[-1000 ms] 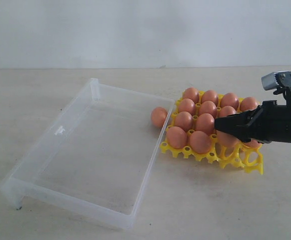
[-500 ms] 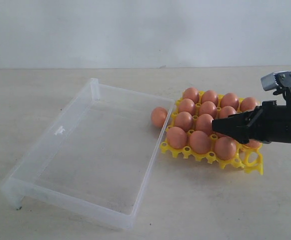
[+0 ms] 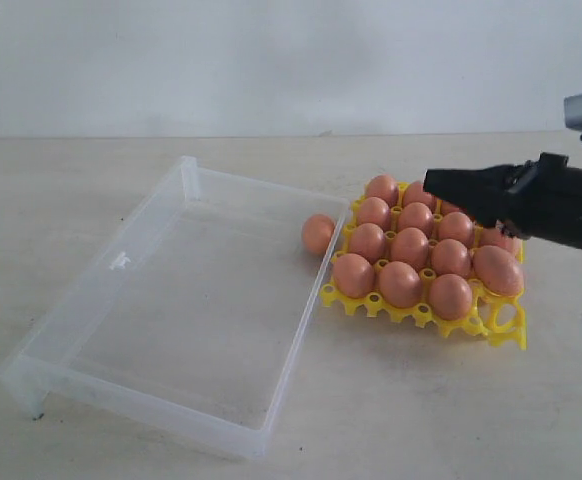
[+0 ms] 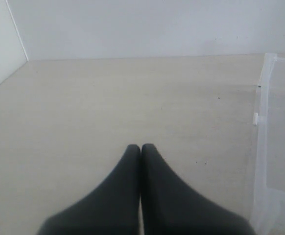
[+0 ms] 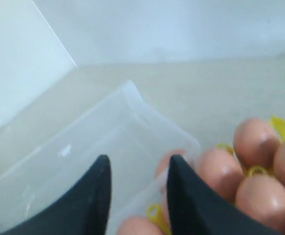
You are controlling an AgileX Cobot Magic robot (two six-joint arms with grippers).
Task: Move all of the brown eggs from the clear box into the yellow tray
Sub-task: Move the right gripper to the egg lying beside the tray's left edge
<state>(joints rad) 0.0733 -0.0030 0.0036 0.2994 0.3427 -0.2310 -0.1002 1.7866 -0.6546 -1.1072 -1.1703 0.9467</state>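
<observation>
Lifting clear now: the right pincer (image 3: pixel 433 183) has risen, spread and empty, above the yellow tray (image 3: pixel 371 303), leaving a new egg (image 3: pixel 451 295) in its lower row. One last brown egg (image 3: pixel 318 234) waits mid-frame in the clear box (image 3: pixel 171 300). The left pincer (image 4: pixel 141 147) is pressed together.

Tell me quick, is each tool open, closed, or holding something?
Left tool: closed, holding nothing.
Right tool: open, holding nothing.
</observation>
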